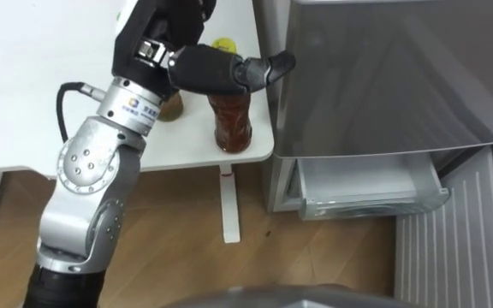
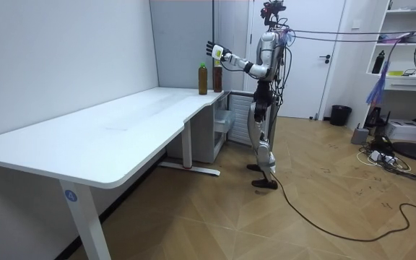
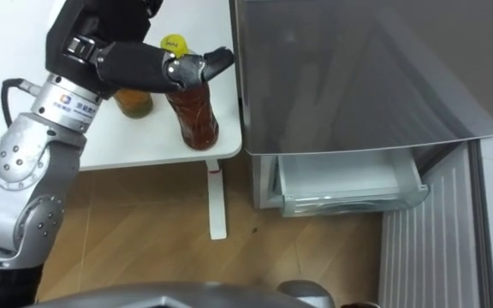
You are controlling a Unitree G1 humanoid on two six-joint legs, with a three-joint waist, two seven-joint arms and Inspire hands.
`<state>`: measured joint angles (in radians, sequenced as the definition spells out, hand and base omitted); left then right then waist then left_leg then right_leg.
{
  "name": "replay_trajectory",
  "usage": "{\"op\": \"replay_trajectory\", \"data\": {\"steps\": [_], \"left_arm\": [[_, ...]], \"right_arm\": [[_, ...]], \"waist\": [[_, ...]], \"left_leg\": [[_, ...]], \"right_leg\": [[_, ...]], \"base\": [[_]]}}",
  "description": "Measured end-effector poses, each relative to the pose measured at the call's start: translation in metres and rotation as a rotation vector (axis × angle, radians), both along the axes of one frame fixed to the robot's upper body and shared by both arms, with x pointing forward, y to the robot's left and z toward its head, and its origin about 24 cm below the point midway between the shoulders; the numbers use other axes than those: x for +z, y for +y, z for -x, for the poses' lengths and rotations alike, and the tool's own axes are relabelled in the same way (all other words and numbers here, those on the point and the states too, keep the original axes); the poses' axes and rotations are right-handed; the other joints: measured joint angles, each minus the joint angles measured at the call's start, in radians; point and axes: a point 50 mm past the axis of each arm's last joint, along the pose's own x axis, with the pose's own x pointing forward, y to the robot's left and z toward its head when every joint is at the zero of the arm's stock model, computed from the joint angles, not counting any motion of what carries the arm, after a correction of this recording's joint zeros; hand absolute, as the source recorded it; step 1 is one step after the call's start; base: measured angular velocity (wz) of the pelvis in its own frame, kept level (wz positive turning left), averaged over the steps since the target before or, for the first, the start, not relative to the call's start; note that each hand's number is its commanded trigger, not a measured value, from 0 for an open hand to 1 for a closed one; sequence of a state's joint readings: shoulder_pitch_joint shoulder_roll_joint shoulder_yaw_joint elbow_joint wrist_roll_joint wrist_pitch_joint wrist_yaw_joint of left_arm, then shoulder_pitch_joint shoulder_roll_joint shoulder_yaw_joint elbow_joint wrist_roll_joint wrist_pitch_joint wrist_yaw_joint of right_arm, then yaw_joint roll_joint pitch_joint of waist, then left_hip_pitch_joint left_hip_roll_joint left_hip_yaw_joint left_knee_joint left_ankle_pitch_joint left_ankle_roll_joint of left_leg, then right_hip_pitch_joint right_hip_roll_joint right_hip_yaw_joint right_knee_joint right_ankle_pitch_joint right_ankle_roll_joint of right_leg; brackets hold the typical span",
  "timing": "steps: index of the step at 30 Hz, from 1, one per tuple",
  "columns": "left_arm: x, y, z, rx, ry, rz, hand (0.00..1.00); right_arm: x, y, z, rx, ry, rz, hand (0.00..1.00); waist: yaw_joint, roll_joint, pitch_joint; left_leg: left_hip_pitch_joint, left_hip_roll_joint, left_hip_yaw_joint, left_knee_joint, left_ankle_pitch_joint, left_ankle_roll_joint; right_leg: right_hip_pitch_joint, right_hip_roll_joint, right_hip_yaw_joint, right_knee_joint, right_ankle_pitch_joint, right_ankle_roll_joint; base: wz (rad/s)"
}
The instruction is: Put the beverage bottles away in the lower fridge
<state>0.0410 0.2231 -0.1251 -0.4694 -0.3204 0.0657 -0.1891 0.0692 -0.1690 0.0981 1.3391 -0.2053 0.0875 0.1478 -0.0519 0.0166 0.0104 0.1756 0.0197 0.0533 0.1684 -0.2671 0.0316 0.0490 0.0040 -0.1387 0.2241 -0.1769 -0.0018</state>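
Reaching over the corner of the white desk [image 1: 24, 77], the left hand [image 1: 204, 68] is held above two drink bottles. Its dark fingers are stretched out nearly straight and lie across the neck of the red-brown tea bottle [image 1: 232, 120], with the tips pointed towards the grey fridge [image 1: 383, 77]. Nothing is gripped. Whether the fingers touch the bottle cannot be told. In the room view the same hand is seen spread open, above the bottles.

The red-brown bottle is stood upright near the desk's rounded corner, close to the fridge side. A second bottle of amber drink [image 1: 171, 107] is set just beside it on the robot's left and is partly hidden by the wrist. A yellow cap [image 1: 222, 43] is seen just past the fingers. It closes the red-brown bottle.

At the bottom of the fridge a clear drawer [image 1: 375, 198] is pulled out, with both bottles well apart from it, on the desk.

A small white label with a logo and print [image 1: 135, 107] is carried on the silver wrist cuff. A round blue sticker [image 2: 70, 193] is fixed to the near desk leg in the room view. No label can be made out on either bottle.

The robot is stood upright beside the desk end and the fridge.
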Motion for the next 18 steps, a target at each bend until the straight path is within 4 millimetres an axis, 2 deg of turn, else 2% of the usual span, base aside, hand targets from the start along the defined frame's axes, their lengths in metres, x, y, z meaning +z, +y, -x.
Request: {"op": "replay_trajectory", "data": {"steps": [10,18], "left_arm": [[-0.006,0.003,0.002,0.014,0.03,-0.013,0.0],[-0.011,0.006,0.004,0.024,0.059,-0.022,0.0]], "right_arm": [[0.0,0.0,0.001,0.015,0.008,-0.003,0.0],[0.0,0.0,0.004,0.013,0.015,-0.003,0.0]], "waist": [[0.003,-0.026,-0.0075],[0.003,-0.017,-0.0056]], "left_leg": [[0.003,0.004,0.0,0.0,0.0,0.0],[0.008,0.003,0.0,0.001,0.0,0.0]], "right_leg": [[0.003,-0.001,0.0,0.002,0.0,0.0],[0.003,-0.002,0.0,0.013,0.0,0.0]], "base": [[0.0],[0.0]]}}
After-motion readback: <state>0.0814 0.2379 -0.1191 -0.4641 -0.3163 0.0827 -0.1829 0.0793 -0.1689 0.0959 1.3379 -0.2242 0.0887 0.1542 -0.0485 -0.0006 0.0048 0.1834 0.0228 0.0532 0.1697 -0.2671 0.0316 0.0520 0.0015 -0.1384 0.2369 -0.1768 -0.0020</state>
